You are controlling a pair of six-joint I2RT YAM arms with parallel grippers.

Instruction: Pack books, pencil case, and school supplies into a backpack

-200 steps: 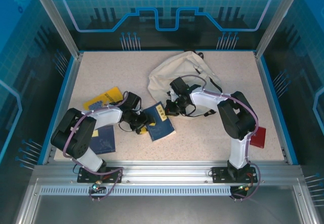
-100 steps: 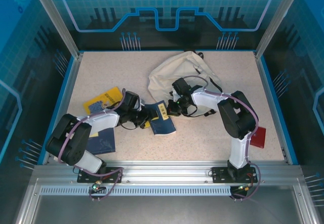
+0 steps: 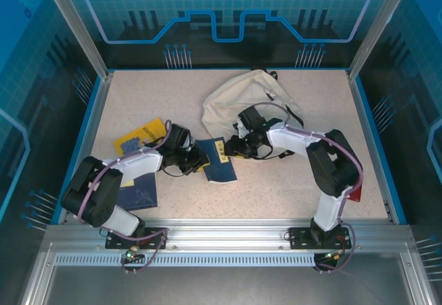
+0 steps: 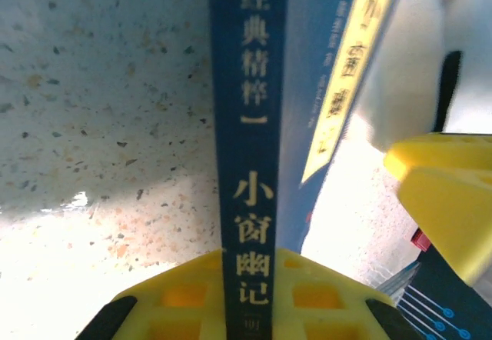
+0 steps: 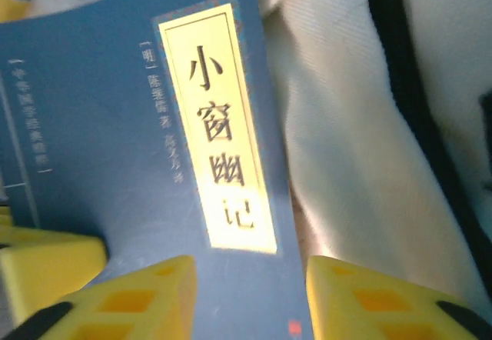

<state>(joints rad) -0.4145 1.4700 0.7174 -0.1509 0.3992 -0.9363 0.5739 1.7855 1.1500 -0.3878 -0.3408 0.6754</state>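
- Nearest the bases, back from the left gripper [image 4: 250,290] and partly under that arm: a second blue book [image 3: 140,193], flat on the tabletop [image 3: 276,188].
- On the other side, well to the right of the right gripper [image 5: 254,298] and half hidden by its arm: something flat and red [image 3: 354,193], with too little showing to name it.
- Left gripper low over the tabletop, clamped on the spine of the blue book [image 3: 221,163], one yellow finger against each cover, pale lettering on the spine running away from the fingers.
- Blue book between the two grippers, gripped at its left side, the rest reaching right toward the right gripper, with a yellow title label on the cover.
- Right gripper just above the right part of that book, jaws parted, with the cover and label in the gap between the yellow fingers. No grip on anything; touching the cover or not, impossible to tell.
- Left of the left gripper, beside its wrist: a yellow book [image 3: 141,137], flat, apart from the gripped one.
- Farthest: the backpack [image 3: 238,101], cream fabric slumped on the tabletop just beyond the right gripper, with a black strap beside the fingers and the blue book's right edge over the fabric.
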